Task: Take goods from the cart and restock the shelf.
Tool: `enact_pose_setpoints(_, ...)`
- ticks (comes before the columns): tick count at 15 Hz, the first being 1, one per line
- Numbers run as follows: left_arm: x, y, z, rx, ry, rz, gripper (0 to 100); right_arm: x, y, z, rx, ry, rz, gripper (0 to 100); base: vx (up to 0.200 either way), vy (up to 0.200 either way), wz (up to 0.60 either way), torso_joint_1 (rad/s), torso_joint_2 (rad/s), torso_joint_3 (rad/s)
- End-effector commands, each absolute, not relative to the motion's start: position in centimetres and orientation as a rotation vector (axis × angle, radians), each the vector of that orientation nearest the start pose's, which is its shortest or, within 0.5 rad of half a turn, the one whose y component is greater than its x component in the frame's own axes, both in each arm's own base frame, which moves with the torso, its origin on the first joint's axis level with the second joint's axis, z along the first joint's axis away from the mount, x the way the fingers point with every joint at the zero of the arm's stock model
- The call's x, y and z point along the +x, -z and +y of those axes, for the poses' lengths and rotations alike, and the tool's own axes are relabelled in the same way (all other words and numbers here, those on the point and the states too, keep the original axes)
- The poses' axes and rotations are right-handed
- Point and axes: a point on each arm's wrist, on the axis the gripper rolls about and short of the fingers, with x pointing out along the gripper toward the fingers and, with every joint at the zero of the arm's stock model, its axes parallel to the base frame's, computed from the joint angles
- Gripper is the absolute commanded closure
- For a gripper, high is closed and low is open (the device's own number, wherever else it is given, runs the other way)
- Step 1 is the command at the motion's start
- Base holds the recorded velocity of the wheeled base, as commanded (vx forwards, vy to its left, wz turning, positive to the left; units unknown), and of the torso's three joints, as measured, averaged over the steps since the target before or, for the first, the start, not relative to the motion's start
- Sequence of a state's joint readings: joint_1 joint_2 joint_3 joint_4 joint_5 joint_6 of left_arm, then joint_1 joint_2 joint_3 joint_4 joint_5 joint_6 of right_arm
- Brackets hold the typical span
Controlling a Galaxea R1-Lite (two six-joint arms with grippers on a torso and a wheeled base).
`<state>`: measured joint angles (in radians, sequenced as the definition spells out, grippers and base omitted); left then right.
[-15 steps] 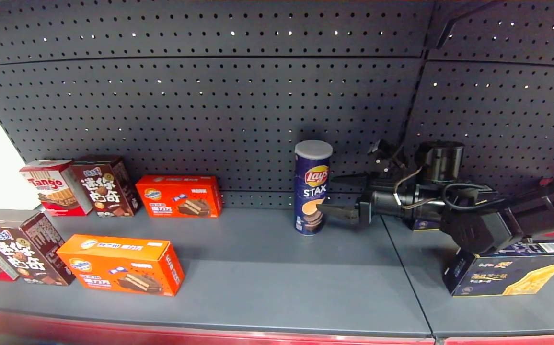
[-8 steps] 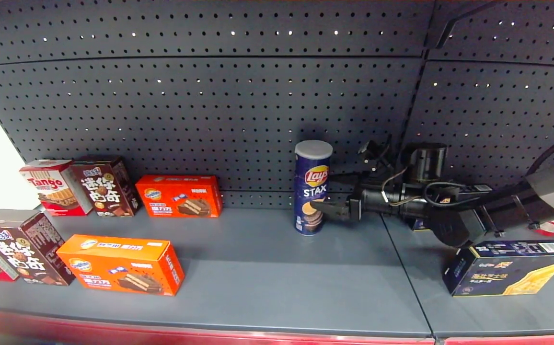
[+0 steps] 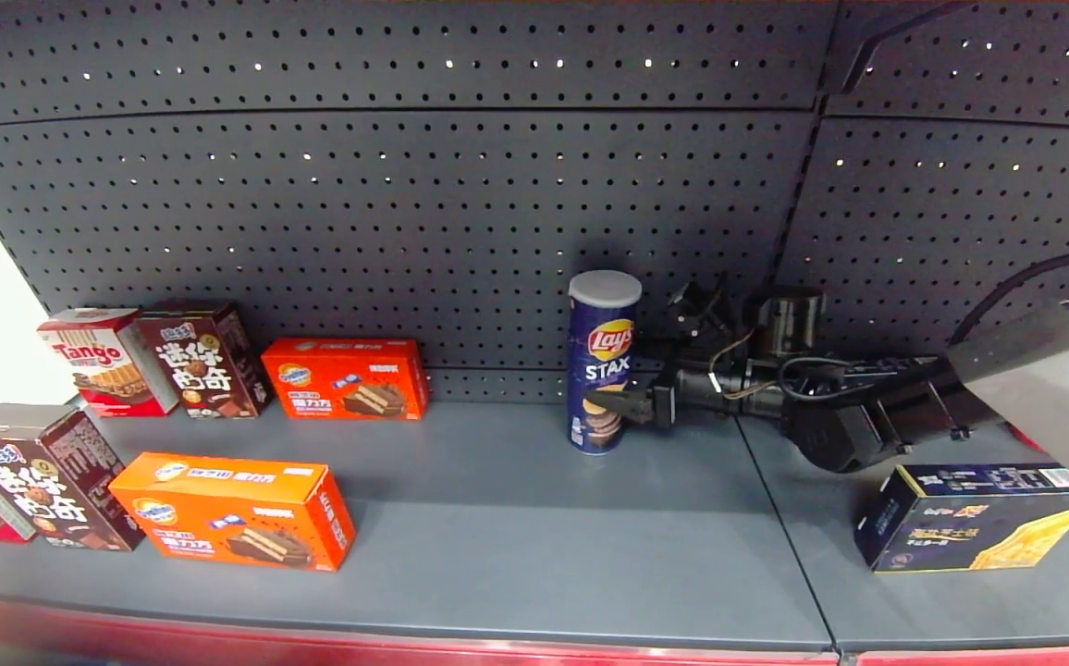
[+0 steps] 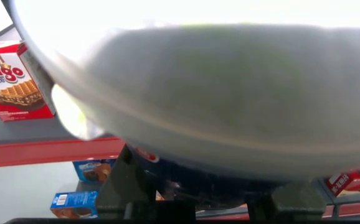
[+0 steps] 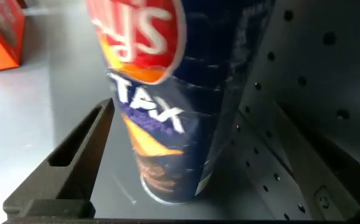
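The chip can (image 3: 603,361) stands upright on the shelf (image 3: 497,527), close to the back panel. This item looks about to be picked up, with any other cart goods left to do. The right claw (image 3: 632,379) sits spread around the can's lower half, one finger (image 5: 74,162) on each side. It seems unclamped, though contact is hard to judge.

perforated back panel (image 3: 359,213) | orange box (image 3: 234,509) front-left | blue-yellow box (image 3: 978,518) right
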<state>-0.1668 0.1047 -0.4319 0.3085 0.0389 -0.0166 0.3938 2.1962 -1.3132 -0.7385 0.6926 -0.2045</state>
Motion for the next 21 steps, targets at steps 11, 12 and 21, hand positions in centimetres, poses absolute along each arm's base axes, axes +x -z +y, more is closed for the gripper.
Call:
enact_pose_setpoints(11,-5.3,-15.9,1.0,-0.018,0.12,-0.011,100,41.2,-12.2,21.0,-0.136,-1.136,0.06,100,0.0,0.0,0.0,0.0,0.0,0.0)
enact_pose_setpoints(12,-5.3,-15.8,1.0,-0.018,0.12,-0.007,100,41.1,-12.3,21.1,-0.137,-1.128,0.062,100,0.0,0.0,0.0,0.0,0.0,0.0)
enact_pose_setpoints(21,-4.6,-14.4,0.9,-0.025,0.124,0.045,100,33.4,-18.5,19.9,-0.143,-1.077,0.033,100,0.0,0.0,0.0,0.0,0.0,0.0)
